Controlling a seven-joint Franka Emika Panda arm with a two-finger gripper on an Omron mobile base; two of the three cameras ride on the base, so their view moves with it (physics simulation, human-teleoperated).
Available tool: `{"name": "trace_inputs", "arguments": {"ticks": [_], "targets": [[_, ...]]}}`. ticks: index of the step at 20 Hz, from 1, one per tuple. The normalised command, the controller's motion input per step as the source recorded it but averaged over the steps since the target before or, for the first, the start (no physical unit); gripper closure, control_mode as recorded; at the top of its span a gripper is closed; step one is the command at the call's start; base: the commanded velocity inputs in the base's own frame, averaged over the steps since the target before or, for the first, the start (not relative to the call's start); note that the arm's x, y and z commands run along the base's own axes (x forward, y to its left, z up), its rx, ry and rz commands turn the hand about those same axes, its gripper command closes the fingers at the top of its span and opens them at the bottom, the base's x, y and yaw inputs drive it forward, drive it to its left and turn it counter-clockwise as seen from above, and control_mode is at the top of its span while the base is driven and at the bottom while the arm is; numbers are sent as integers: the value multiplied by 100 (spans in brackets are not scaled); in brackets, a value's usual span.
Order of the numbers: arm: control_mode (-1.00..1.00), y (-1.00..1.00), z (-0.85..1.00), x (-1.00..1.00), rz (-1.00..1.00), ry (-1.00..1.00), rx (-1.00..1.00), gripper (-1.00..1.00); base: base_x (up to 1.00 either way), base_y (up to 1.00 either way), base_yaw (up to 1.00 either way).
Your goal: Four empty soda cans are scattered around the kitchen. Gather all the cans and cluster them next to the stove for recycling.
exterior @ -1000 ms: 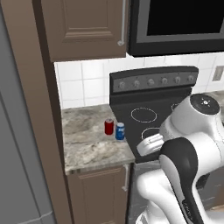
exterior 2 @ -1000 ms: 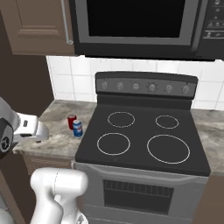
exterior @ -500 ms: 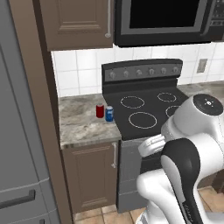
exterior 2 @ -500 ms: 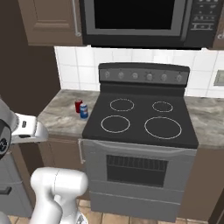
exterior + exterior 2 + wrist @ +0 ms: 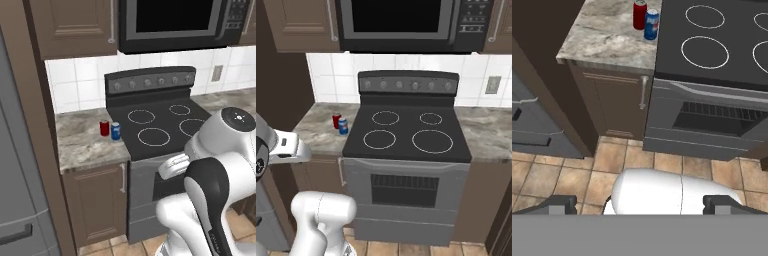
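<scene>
Red soda can (image 5: 104, 128) and blue soda can (image 5: 115, 131) stand upright, just beside each other, on the marble-patterned counter (image 5: 82, 145) near the black stove's (image 5: 160, 125) left edge, while the robot's gripper (image 5: 640, 205) hangs released above the tiled floor (image 5: 557, 175).

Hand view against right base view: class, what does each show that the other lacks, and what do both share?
Hand view alone: the open claw with nothing between its fingertips. Right base view alone: the black microwave above, the stove's knob panel, and a wall outlet. Shared: the stove, the red can and blue can close together on the marble counter beside it.
</scene>
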Motion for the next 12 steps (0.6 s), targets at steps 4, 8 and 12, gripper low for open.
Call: {"name": "trace_inputs", "arguments": {"ticks": [4,8,12], "targets": [[100,0,0,0,0,0,0,-100,-7,-20,-24],[100,0,0,0,0,0,0,-100,-18,-23,-25],[100,0,0,0,0,0,0,-100,-19,-27,-26]]}}
